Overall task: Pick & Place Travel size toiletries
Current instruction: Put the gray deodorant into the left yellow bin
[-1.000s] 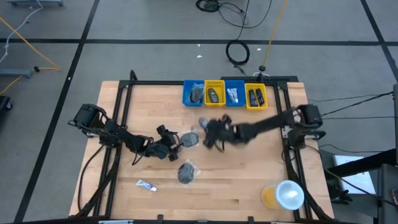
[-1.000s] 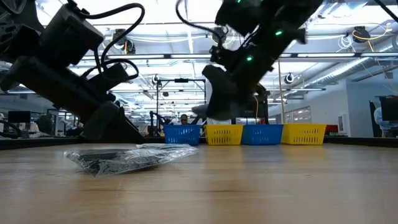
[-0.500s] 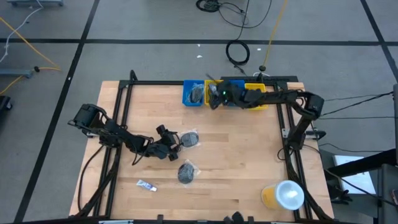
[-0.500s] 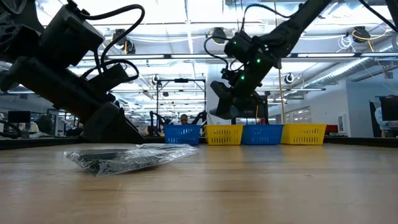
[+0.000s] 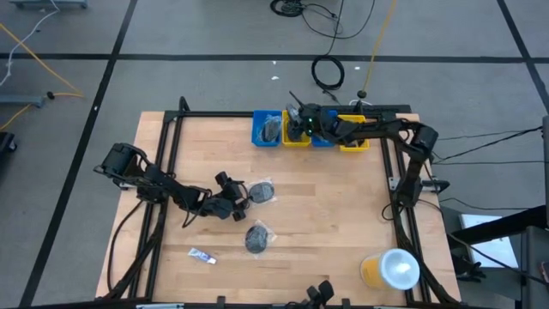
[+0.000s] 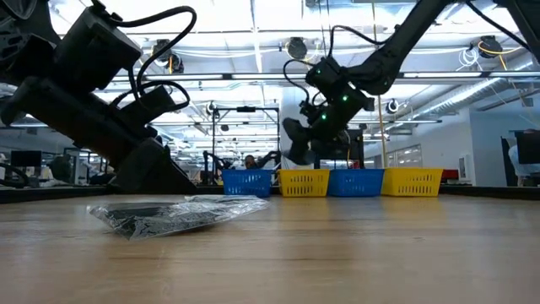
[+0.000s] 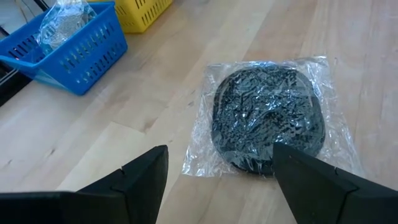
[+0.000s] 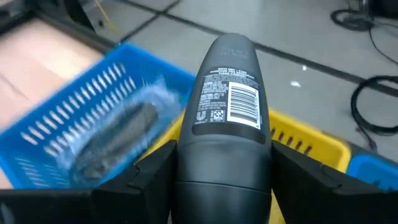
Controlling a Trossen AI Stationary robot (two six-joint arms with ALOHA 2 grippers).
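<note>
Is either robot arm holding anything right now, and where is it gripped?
The right pincer clamps a dark grey bottle by its wide lower body, above the bins. The left pincer is open over a wrapped dark round piece, holding nothing.

Overhead view straight down on table (image 5: 334, 232), low view level across it, both sharing the bins (image 6: 329, 181).

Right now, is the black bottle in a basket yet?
Not yet. The right gripper holds the black bottle above the yellow bin.
</note>
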